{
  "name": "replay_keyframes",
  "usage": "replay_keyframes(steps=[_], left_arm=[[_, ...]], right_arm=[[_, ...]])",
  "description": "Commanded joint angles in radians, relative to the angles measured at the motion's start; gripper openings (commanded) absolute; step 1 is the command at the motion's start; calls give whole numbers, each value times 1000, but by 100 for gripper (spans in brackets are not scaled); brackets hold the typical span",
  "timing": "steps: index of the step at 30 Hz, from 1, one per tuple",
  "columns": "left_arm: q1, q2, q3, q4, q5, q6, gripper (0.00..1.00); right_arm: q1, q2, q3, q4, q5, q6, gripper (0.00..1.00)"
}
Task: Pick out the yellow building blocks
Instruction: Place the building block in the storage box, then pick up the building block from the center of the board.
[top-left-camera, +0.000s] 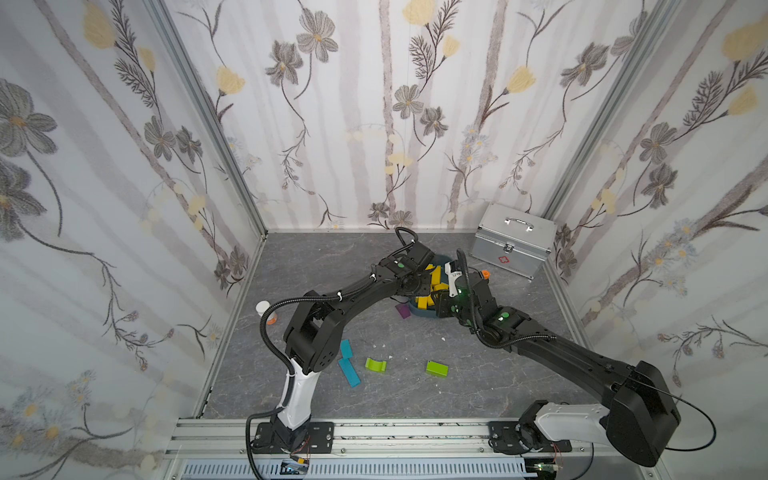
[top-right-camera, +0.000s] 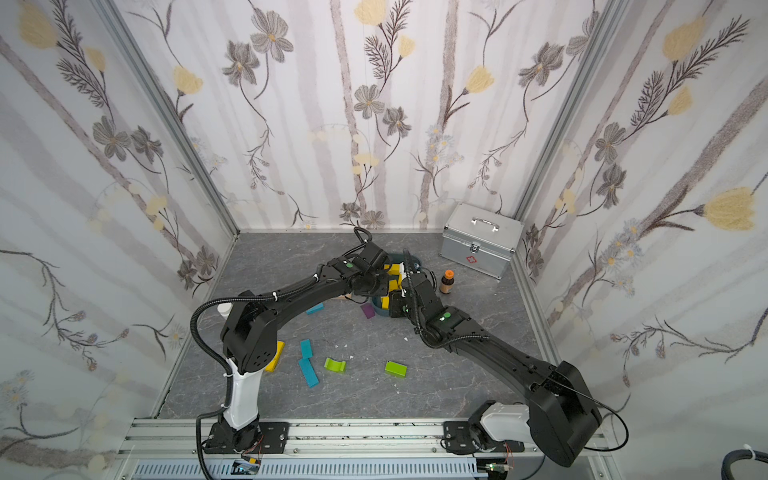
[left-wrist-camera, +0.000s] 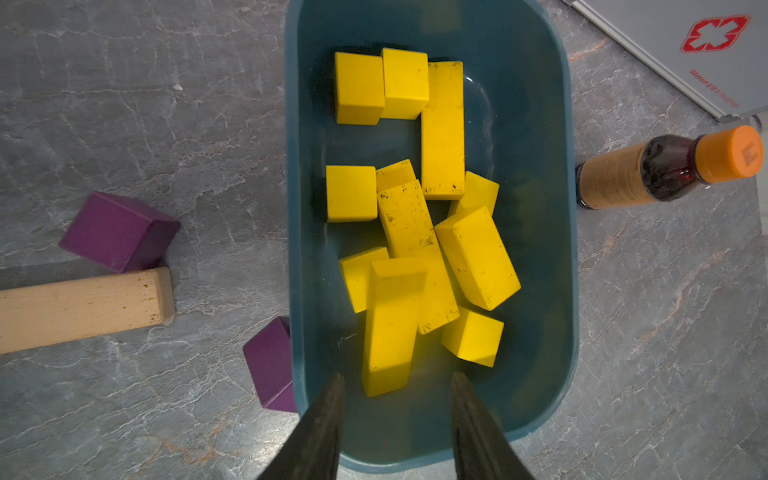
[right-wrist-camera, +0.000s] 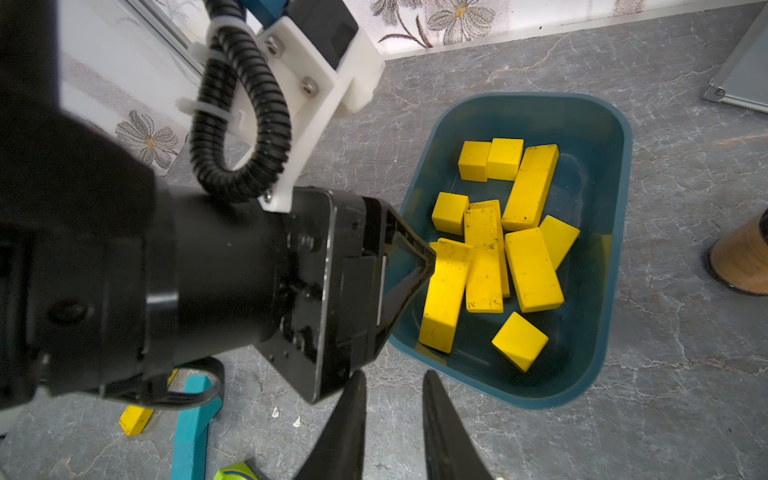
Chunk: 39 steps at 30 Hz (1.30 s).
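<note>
Yellow building blocks (left-wrist-camera: 442, 129): nearly all are in the teal bin (left-wrist-camera: 519, 104). Roughly eleven cubes and bars, loosely piled, some overlapping. In both top views the bin sits toward the back of the table, with both wrists converging on it.

Left gripper (left-wrist-camera: 397, 378): over one end of the bin, pointing down into it. Jaws apart, nothing clamped. A leaning yellow bar (left-wrist-camera: 390, 324) rests on the pile, and its end lines up with the gap between the fingertips. The gap is wider than the bar. In the right wrist view one left finger looks right against that bar's side, but I can't confirm contact from these angles.

Right gripper (right-wrist-camera: 395, 374): jaws partly open, empty. It hangs over bare table just outside the bin's rim, beside the left wrist. The nearest yellow cube (right-wrist-camera: 519, 340) is inside the bin, near but not touching.

A stray yellow block (top-right-camera: 276, 357) lies on the table outside the bin, by the left arm's base and half hidden by the arm. It is well apart from both grippers.

Non-targets:
- One purple block (left-wrist-camera: 118, 230) next to the tan bar (left-wrist-camera: 83, 307).
- A second purple block (left-wrist-camera: 270, 365) against the bin's outer wall.
- An orange-capped bottle (left-wrist-camera: 665, 170) on the bin's other side.
- Teal blocks (top-left-camera: 349, 372) and lime blocks (top-left-camera: 436, 368) toward the front.
- A metal case (top-left-camera: 513, 241) in the back corner.
</note>
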Motion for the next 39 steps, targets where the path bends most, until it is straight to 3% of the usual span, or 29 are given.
replay_keyframes(steps=[1, 16, 39], left_arm=[[2, -18, -8, 17, -27, 2, 43], [8, -67, -50, 30, -70, 12, 47], [50, -270, -289, 47, -145, -26, 47]], right_arm=[[2, 0, 8, 13, -15, -8, 26], [33, 19, 45, 20, -19, -37, 26], [147, 106, 134, 56, -58, -116, 27]])
